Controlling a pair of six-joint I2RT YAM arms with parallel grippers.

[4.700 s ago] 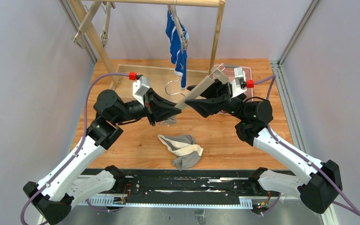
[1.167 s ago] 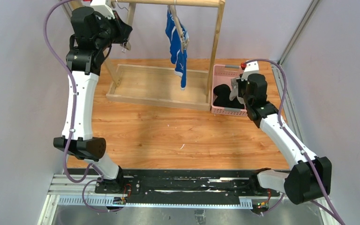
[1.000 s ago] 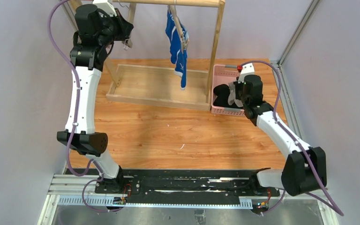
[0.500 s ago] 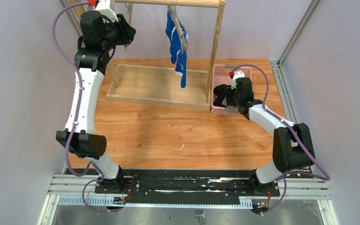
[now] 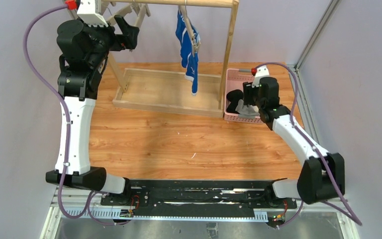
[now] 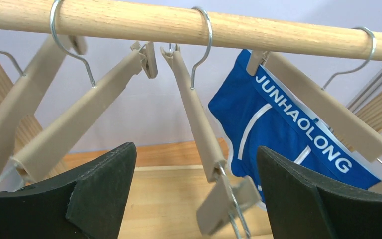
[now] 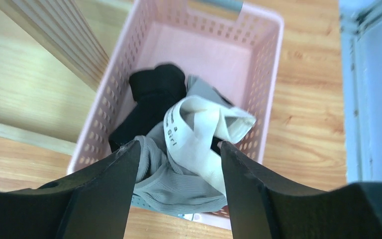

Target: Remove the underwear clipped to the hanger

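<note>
The bright blue underwear (image 5: 187,47) with white lettering (image 6: 273,129) hangs clipped to a tan hanger (image 6: 328,114) on the wooden rod (image 6: 229,30). My left gripper (image 5: 130,34) is raised at the rod's left end and stands open (image 6: 195,148). An empty hanger (image 6: 194,109) dangles between its fingers without touching them. My right gripper (image 5: 239,103) hovers open (image 7: 179,145) over the pink basket (image 7: 268,64). The grey underwear (image 7: 179,184) with its white waistband lies loose there, on the black underwear (image 7: 154,94).
The wooden rack has a base tray (image 5: 164,89) and a right post (image 5: 230,45) just left of the basket. Two more empty hangers (image 6: 79,124) hang at the rod's left end. Grey walls and metal rails close in both sides.
My left gripper has opened, let go of the empty hanger on the rod and drawn back. My right gripper has opened over the basket, leaving the grey underwear inside.
</note>
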